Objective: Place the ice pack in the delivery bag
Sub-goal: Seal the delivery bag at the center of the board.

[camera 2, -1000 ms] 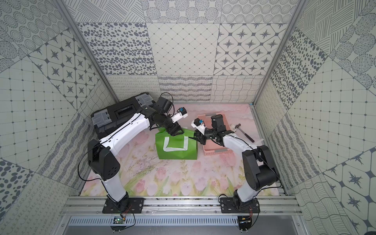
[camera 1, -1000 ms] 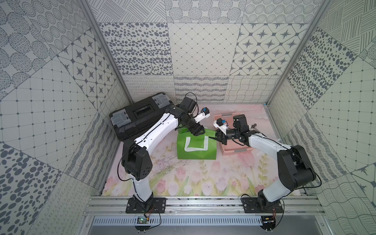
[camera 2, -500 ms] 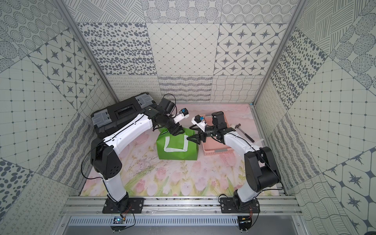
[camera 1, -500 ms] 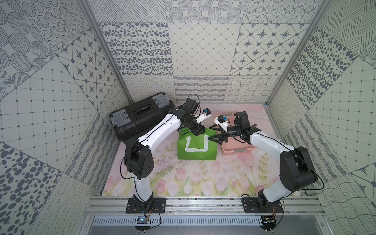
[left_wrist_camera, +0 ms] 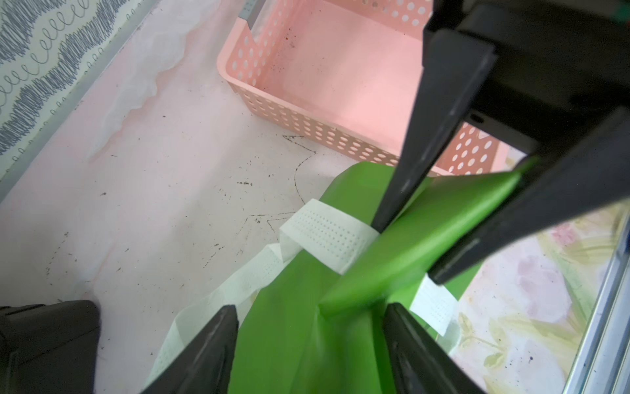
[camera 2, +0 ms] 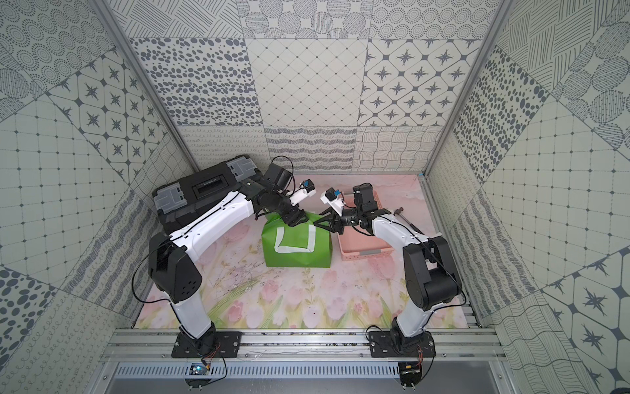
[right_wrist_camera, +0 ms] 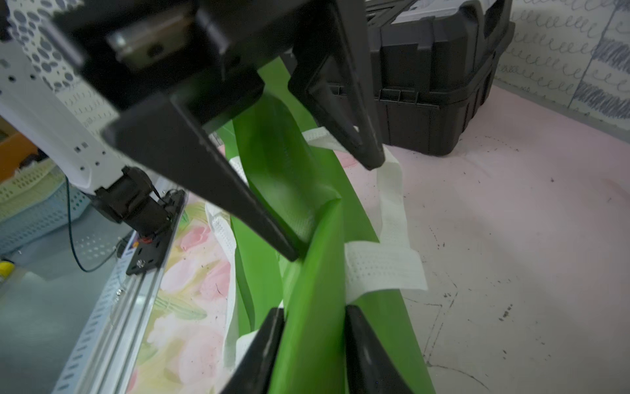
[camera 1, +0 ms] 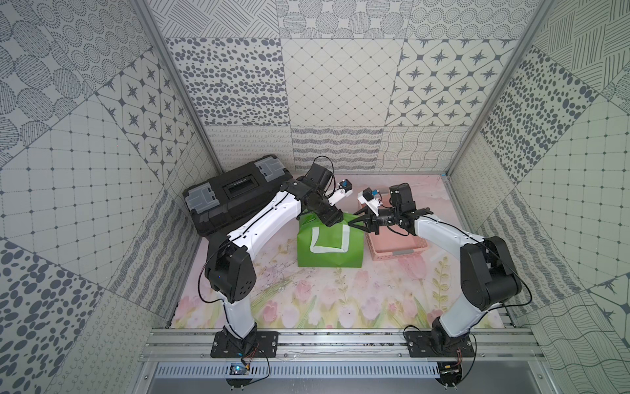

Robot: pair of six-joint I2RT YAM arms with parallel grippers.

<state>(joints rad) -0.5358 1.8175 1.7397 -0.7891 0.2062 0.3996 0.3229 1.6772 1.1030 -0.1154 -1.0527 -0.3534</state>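
We show the delivery bag [camera 1: 329,250] upright on the worktop [camera 1: 306,300] between toolbox [camera 1: 235,201] and basket [camera 1: 399,245], mouth upward, long axis toolbox-to-basket. Right gripper [camera 1: 354,221] fingers pinch its rim fold; left gripper [camera 1: 333,221] fingers straddle it, wide.

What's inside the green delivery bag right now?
The delivery bag is pinched together at the top, so only green fabric and its white strap show. The lining and any contents are hidden; no ice pack is visible.
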